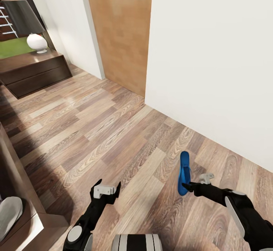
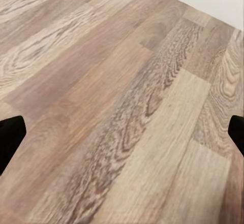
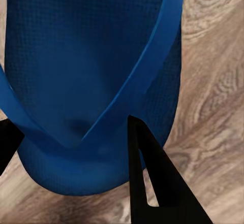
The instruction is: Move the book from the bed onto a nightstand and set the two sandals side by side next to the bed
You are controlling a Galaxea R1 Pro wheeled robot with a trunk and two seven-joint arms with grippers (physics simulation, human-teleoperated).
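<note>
Blue sandal in my right claw

My right claw (image 1: 188, 185) is clenched on the blue sandal (image 1: 184, 172) at its toe end, above the wood floor (image 1: 113, 129) near the wall; light, floppy, best pinched at the sole edge. Left claw (image 1: 106, 189) released.

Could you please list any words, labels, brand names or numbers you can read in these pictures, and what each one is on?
No readable text anywhere.
Blue sandal held in the right gripper: plain sole and straps, no brand mark.
Lamp on the nightstand: no label visible.
Wood-plank floor, white wall and brown door: unmarked.
</note>
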